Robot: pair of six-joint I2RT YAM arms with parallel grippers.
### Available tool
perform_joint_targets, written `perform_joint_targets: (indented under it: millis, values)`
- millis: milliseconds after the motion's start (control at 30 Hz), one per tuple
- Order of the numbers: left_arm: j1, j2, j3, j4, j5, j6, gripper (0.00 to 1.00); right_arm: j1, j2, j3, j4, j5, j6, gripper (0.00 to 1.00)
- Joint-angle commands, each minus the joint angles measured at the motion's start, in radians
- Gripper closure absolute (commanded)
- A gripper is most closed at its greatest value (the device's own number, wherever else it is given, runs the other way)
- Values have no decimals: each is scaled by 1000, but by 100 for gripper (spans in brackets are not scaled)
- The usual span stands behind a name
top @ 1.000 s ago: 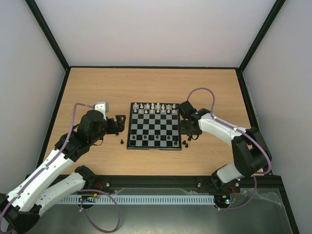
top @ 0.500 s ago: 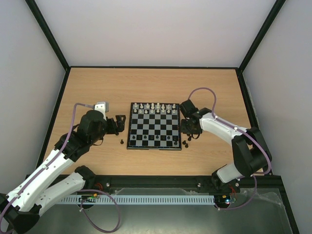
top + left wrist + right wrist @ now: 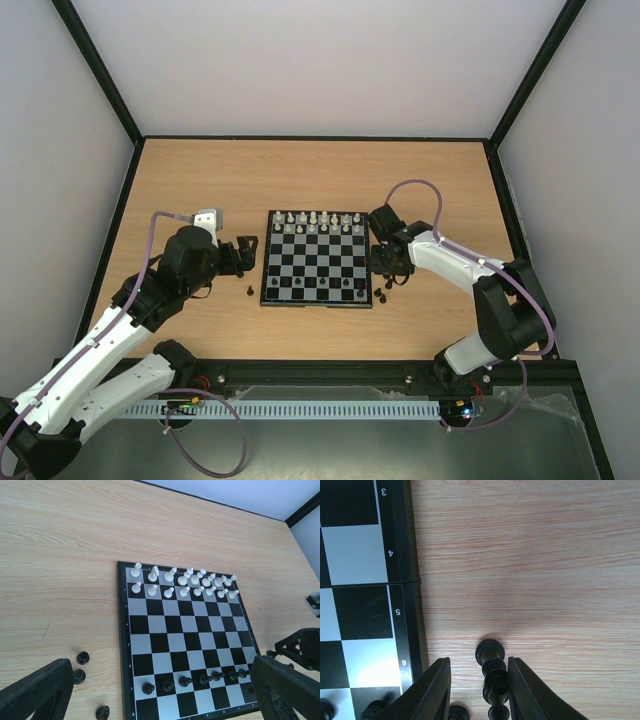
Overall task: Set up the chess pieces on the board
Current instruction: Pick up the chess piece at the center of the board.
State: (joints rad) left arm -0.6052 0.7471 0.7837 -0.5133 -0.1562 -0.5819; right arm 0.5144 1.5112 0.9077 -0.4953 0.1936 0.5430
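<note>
Wooden bench, right of chessboard: black chess piece lengthwise between half-closed jaws of right claw, grip cannot be told; left claw gaping, farther off.

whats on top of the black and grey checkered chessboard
Small white chess pieces fill two far rows; small black pieces line a near row. A left gripper finger covers one near corner.

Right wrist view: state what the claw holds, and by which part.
A black chess piece lies between the fingers of the right claw, flanked at its body; a firm grip cannot be told.
</note>
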Motion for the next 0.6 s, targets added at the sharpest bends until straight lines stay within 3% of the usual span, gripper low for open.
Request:
perform_joint_targets:
  millis: [0, 200, 567]
  values:
    - [6, -14, -12, 16, 9, 13, 1, -4, 20, -18, -37, 11, 3, 66]
    - [7, -13, -14, 18, 10, 13, 0, -4, 12, -14, -43, 24, 9, 61]
    - [7, -11, -16, 21, 12, 14, 0, -4, -62, -23, -12, -14, -6, 62]
